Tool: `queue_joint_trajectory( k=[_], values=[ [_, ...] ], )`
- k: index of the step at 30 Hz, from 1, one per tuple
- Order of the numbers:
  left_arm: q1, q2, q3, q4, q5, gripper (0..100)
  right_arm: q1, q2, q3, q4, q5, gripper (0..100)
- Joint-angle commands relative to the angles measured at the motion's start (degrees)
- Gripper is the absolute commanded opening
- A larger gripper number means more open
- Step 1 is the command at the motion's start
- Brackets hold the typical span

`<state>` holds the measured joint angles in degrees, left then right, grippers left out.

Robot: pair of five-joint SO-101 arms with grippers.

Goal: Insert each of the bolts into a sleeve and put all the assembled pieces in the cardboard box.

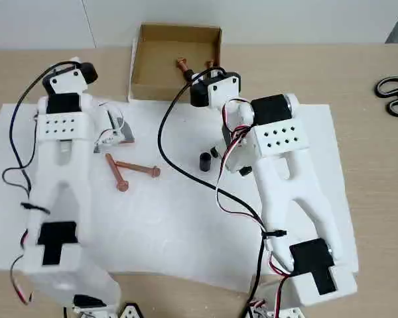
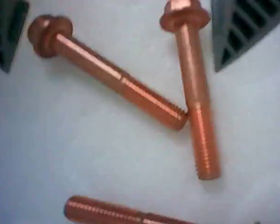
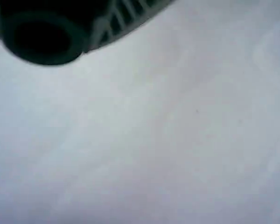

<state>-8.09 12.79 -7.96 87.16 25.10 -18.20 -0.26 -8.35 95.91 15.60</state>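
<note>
The left gripper (image 1: 119,136) is hanging over the left part of the sheet (image 1: 186,225), its fingers (image 2: 245,28) spread wide. Beneath it three copper bolts are lying flat. One bolt (image 2: 112,74) is touching the shank of a second bolt (image 2: 196,93) with its threaded tip, and a third bolt (image 2: 112,212) is lying apart from both.

The right gripper (image 1: 229,147) is sitting low over the middle of the sheet, tucked under its own wrist. A black sleeve (image 1: 205,161) is standing just beside it. In the right wrist view a dark ring is showing against a ribbed finger (image 3: 121,18), but I cannot tell whether this gripper is spread or pinching anything.

The box (image 1: 146,66) is resting at the sheet's far edge, between the two arms. Two copper pieces (image 1: 182,66) are lying in it, and the right arm's wrist and a black cable (image 1: 162,132) are partly covering them.

The white sheet is lying on a wooden table (image 1: 371,199). Scissors (image 1: 395,93) are lying on the bare wood at the right, well apart from the sheet. A pale wall is running behind the table.
</note>
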Motion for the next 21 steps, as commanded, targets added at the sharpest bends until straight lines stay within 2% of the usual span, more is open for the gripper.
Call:
queue_joint_trajectory(
  k=[1, 3, 8, 11, 21],
  values=[
    [0.4, 2.0, -4.9, -1.1, 5.6, 26, 0.6, -3.5, -0.4, 0.2, -1.2, 2.4],
    [-0.4, 3.1, -5.1, -1.0, 9.4, 26, 0.6, -3.5, -0.4, 0.2, -1.2, 2.4],
    [-1.1, 5.2, -5.2, -3.9, 11.2, 24, 0.6, -3.5, -0.4, 0.2, -1.2, 2.4],
    [-1.3, 7.6, -5.1, -5.6, 17.6, 19, 0.6, -3.4, -0.4, 0.1, -1.3, 2.4],
    [-1.2, 13.3, -5.3, -14.5, 19.4, 15, 0.6, -3.2, -0.4, 0.0, -1.3, 2.4]
  ],
)
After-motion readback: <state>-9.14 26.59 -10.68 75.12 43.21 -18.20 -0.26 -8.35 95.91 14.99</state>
